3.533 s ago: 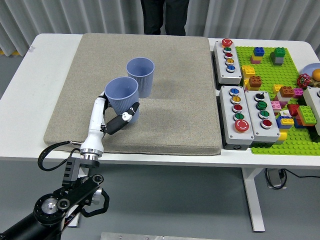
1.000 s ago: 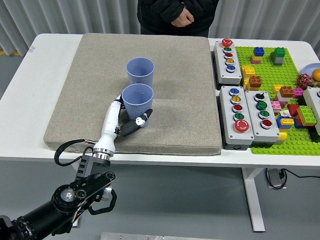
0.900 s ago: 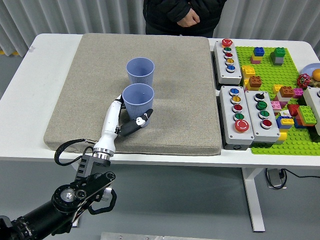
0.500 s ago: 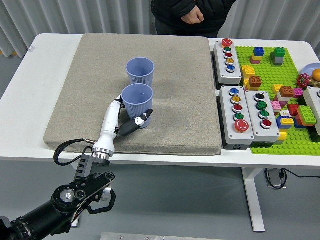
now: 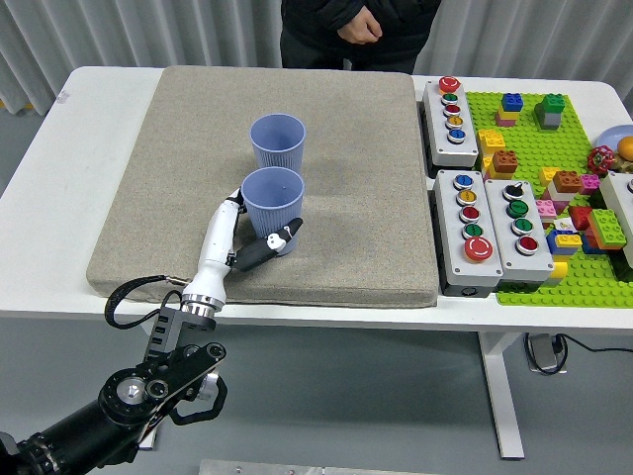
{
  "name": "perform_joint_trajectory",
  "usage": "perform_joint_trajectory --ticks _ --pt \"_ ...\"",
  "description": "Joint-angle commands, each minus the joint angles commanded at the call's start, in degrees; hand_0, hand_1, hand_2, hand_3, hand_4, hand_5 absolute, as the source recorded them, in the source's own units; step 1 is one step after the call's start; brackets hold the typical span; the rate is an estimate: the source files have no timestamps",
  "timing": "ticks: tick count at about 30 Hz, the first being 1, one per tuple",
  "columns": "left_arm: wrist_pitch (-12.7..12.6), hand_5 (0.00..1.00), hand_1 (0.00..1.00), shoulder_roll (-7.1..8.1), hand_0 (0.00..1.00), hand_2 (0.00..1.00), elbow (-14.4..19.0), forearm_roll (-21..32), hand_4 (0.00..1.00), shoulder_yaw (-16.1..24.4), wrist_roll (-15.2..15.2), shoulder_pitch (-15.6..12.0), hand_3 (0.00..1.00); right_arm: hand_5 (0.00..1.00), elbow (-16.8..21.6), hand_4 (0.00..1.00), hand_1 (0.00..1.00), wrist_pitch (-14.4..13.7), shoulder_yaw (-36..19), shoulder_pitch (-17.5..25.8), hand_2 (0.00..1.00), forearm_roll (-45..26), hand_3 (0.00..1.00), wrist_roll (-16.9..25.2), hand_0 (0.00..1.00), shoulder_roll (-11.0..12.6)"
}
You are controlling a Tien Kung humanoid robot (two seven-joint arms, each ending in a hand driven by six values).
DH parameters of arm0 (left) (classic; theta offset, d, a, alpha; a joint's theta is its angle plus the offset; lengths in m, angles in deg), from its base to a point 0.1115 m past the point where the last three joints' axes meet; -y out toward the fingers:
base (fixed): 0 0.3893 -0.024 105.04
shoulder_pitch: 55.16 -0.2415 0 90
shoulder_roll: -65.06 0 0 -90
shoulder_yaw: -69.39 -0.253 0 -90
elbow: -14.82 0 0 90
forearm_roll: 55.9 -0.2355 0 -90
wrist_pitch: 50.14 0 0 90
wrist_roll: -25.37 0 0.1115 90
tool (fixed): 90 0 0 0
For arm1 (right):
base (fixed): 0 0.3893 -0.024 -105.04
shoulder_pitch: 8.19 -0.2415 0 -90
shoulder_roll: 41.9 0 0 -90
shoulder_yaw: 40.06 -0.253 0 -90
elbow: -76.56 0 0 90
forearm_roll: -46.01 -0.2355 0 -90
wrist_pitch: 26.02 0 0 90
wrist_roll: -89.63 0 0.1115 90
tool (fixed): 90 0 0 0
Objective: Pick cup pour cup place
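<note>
Now, left hand (image 5: 242,242) wrapped around the near blue ribbed cup (image 5: 272,204), upright on the grey mat (image 5: 356,198), second blue cup (image 5: 277,145) just behind.

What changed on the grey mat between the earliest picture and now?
The left hand moved the nearer ribbed blue plastic cup rightward, from tilted to upright, directly in front of the farther blue cup. It still grips it. The farther cup and grey mat stayed.
</note>
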Motion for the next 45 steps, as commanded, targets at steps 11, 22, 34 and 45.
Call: perform_joint_trajectory --ticks 11,22,34,45 --pt "0.0 0.584 0.684 0.45 0.626 0.834 0.5 -1.0 0.947 0.8 0.6 -0.8 0.827 0.181 0.0 0.002 0.621 0.0 0.0 -0.1 0.572 0.0 0.563 0.0 0.676 0.0" --pt "0.0 0.611 0.718 0.94 0.654 0.882 1.5 -2.8 0.989 1.4 1.5 -2.5 0.873 0.178 0.0 0.002 0.620 -0.1 0.0 0.4 0.572 0.4 0.563 0.0 0.676 0.0" --pt "0.4 0.597 0.798 1.27 0.734 0.950 2.5 -5.3 0.975 2.3 3.0 -3.2 0.952 0.177 0.0 0.002 0.620 -0.1 0.1 0.5 0.572 0.4 0.563 0.0 0.676 0.0" --pt "1.0 0.634 0.837 1.72 0.781 0.998 4.5 -7.7 0.998 3.2 4.2 -4.3 0.998 0.172 -0.1 0.002 0.620 -0.2 0.4 0.5 0.571 0.1 0.561 0.1 0.676 0.1"
